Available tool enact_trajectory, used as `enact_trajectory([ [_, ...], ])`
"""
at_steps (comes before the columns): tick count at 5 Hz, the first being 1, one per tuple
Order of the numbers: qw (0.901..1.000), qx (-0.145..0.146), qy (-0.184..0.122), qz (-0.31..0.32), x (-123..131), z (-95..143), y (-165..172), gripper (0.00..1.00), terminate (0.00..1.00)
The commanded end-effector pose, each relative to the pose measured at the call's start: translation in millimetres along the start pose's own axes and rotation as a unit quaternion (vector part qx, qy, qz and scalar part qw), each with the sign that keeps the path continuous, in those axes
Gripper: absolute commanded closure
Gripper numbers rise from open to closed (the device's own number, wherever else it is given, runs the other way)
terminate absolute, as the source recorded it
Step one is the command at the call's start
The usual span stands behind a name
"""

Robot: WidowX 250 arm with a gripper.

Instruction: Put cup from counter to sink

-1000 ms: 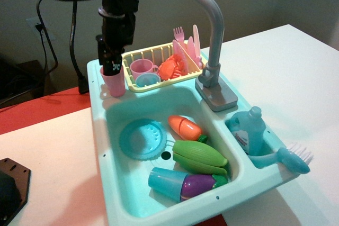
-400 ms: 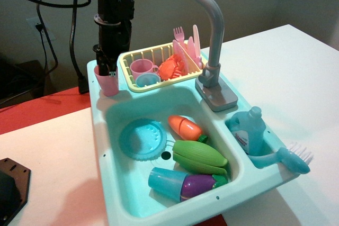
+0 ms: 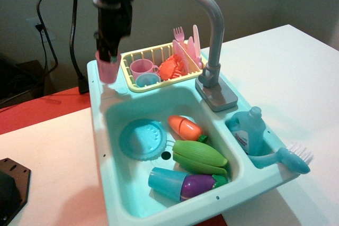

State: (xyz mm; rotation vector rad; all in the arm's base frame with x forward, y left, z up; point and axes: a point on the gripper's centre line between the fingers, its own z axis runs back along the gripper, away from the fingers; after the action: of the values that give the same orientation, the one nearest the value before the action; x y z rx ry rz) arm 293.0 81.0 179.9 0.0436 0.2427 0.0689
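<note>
The pale-pink cup [image 3: 108,71] hangs in the air above the back-left corner of the turquoise counter [image 3: 112,92], clear of the ledge. My gripper [image 3: 107,56] comes down from above and is shut on the cup's rim, one finger inside it. The turquoise sink [image 3: 114,158] lies in front and to the right, below the cup. In the basin are a turquoise plate [image 3: 142,139], an orange carrot [image 3: 185,127], a green corn piece [image 3: 199,156], a blue cup [image 3: 166,182] and a purple eggplant [image 3: 199,185]. The grey faucet [image 3: 211,25] rises at the back right.
A yellow dish rack [image 3: 153,68] right of the cup holds a pink mug [image 3: 141,68], a blue cup, an orange toy and pink cutlery. A blue soap bottle [image 3: 249,130] and brush [image 3: 290,159] sit in the right side compartment. A black object [image 3: 10,186] lies at the left edge.
My gripper has risen and lifted the pink cup off the counter ledge, shifting slightly left; a second ago the cup stood on the ledge. Nothing in the basin moved.
</note>
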Motion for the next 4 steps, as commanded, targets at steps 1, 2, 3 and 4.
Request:
enact_trajectory([
  [1, 0.9975, -0.004, -0.070, -0.007, 14.4, 54.5, -22.2, 1.00, 0.00],
  [2, 0.9977, -0.013, -0.058, -0.031, 21.4, 44.9, -47.6, 1.00, 0.00],
  [3, 0.9967, -0.008, -0.044, -0.068, 24.6, 31.2, -79.2, 1.00, 0.00],
  [4, 0.9960, -0.001, -0.037, -0.081, 27.8, 17.7, -94.8, 1.00, 0.00],
])
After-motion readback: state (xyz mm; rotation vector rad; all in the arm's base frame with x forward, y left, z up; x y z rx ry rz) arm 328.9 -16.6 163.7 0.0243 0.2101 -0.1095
